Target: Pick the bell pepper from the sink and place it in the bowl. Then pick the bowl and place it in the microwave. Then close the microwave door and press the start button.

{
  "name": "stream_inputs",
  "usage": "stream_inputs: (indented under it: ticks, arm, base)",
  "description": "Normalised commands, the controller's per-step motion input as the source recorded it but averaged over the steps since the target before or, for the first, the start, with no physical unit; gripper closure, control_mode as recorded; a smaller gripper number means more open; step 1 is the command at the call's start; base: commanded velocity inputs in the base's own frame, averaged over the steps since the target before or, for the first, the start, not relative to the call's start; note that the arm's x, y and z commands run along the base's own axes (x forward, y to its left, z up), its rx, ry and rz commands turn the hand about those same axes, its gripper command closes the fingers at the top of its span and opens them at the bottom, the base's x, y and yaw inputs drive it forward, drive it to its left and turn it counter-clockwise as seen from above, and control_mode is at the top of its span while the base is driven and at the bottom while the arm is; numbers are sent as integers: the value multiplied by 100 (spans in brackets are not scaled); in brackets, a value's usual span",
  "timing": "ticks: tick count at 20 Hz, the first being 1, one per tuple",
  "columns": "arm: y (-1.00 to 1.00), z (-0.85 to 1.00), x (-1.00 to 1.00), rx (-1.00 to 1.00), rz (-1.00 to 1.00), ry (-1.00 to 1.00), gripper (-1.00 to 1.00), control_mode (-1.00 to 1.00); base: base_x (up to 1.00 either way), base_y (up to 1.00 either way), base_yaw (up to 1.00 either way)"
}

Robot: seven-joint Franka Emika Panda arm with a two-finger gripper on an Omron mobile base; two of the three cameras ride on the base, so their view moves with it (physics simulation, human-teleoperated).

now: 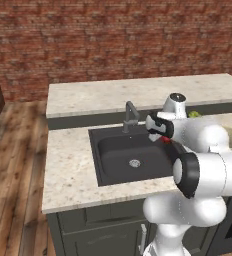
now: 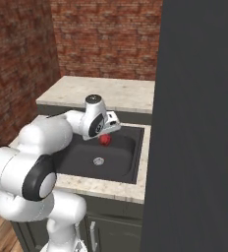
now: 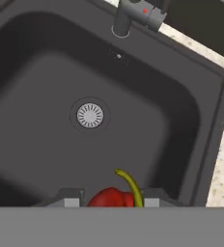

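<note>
My hand (image 3: 109, 202) partly open, clamped on red bell pepper (image 3: 111, 198), above sink (image 3: 32, 72) floor nr drain (image 3: 90, 115).

You are looking at a home-style kitchen: a dark basin sink (image 1: 119, 159) with a round silver drain (image 3: 90, 115) and a grey angular faucet (image 1: 130, 116) is set into a speckled beige stone counter (image 1: 70, 170) over grey-green cabinet doors (image 1: 100, 235). Behind it you can see a second, raised counter ledge (image 1: 113, 94), a red brick wall (image 1: 113, 35) and a wood plank floor (image 1: 15, 165). In the right base view, 1 tall dark panel (image 2: 194, 123) stands close at your right.
</note>
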Motion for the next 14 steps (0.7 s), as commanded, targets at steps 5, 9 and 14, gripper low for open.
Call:
stream_inputs:
  ticks: [5,9,14]
  arm:
    - [-56,76,-32,-8,0,-2,100,-100]
    - [-52,27,-4,-1,0,2,100,-100]
    - [-67,0,0,0,-3,6,100,-100]
  base:
    - [0,0,0]
    - [0,0,0]
    - [0,0,0]
